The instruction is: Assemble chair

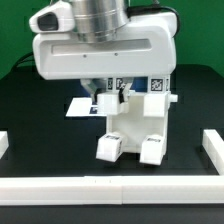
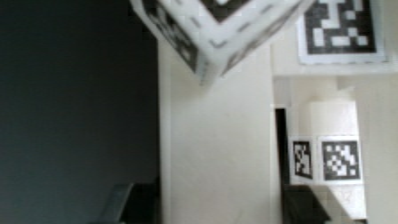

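The chair (image 1: pixel 133 125) hangs from the gripper just above the dark table (image 1: pixel 30 110), partly built: a white blocky body with four short legs ending in square feet, two toward the exterior view's left and two toward its right, a gap between them. Tags show along its upper edge. It is the landmark for the rest.

The arm's large white wrist housing hangs directly above the chair and hides its top. The gripper (image 1: pixel 112 95) reaches down from the housing to the chair's upper part, on the side toward the exterior view's left. Its dark fingers (image 1: pixel 107 98) sit against the white plastic there. The jaws stand partly apart, and appear to pinch a part of the chair, though the exterior view is too small to show the contact clearly.

Behind the chair, toward the exterior view's left, the marker board (image 1: pixel 80 105) lies flat on the table, partly covered by the chair. White border rails (image 1: pixel 60 185) run in front of the chair and at both sides, well apart from it.

In the wrist view a tall white chair bar (image 2: pixel 214 140) fills the middle, upright and very close to the camera. A tagged corner (image 2: pixel 214 30) points down over it, and another tagged face (image 2: pixel 329 160) shows beside it. A dark finger edge (image 2: pixel 121 205) is blurred.
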Robot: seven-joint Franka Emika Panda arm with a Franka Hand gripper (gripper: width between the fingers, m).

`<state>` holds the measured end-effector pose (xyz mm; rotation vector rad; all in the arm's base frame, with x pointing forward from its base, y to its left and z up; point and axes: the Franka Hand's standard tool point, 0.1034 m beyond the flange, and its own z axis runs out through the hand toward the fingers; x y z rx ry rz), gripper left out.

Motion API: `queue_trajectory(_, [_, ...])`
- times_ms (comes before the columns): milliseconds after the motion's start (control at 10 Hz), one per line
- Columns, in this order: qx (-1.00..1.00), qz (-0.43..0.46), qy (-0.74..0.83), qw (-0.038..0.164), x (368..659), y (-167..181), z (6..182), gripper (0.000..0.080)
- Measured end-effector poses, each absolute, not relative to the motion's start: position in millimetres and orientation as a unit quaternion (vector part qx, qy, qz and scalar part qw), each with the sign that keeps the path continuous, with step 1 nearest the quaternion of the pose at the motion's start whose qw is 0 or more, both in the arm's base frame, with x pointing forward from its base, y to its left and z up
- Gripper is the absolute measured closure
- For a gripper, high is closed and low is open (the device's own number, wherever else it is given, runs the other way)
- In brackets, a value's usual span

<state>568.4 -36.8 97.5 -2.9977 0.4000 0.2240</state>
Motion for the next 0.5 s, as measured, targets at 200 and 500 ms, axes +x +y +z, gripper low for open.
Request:
queue_trajectory(200, [-0.986, 0.071, 0.143, 0.053, 576.9, -48.9, 90.6, 0.0515])
queue_trajectory(500, [-0.985, 0.062, 0.152, 0.045, 584.0, -55.2, 85.1, 0.0515])
